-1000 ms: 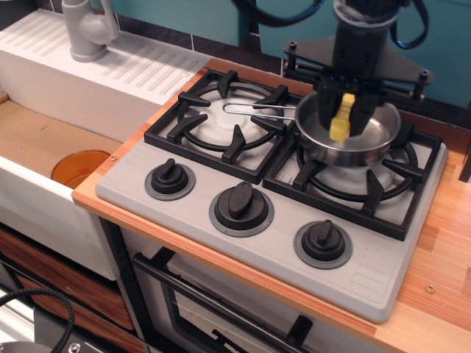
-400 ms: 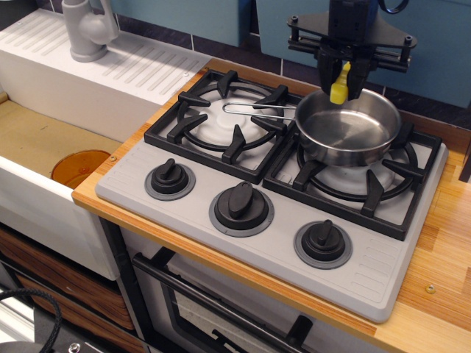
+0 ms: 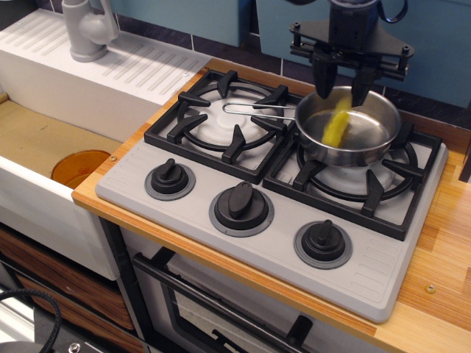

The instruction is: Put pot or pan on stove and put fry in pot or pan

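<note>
We judge fry (image 3: 336, 126) light, stiff plastic, wavy edges giving grip; best pinched across narrow middle. Fry: bright yellow, crinkle-cut, blurred, tilted inside pan (image 3: 347, 126), apart from fingers. Pan: shiny steel, shallow, wire loop handle pointing left, sitting on right burner of stove (image 3: 243, 169). Gripper (image 3: 343, 79) above pan, jaws spread, holding nothing. We judge task near done.

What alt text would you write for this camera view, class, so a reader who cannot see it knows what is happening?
A yellow fry, blurred, sits in a steel pan on the right burner of a grey toy stove, just below an open black gripper. The pan's wire handle points left over the other burner; a sink with an orange disc lies left.
</note>
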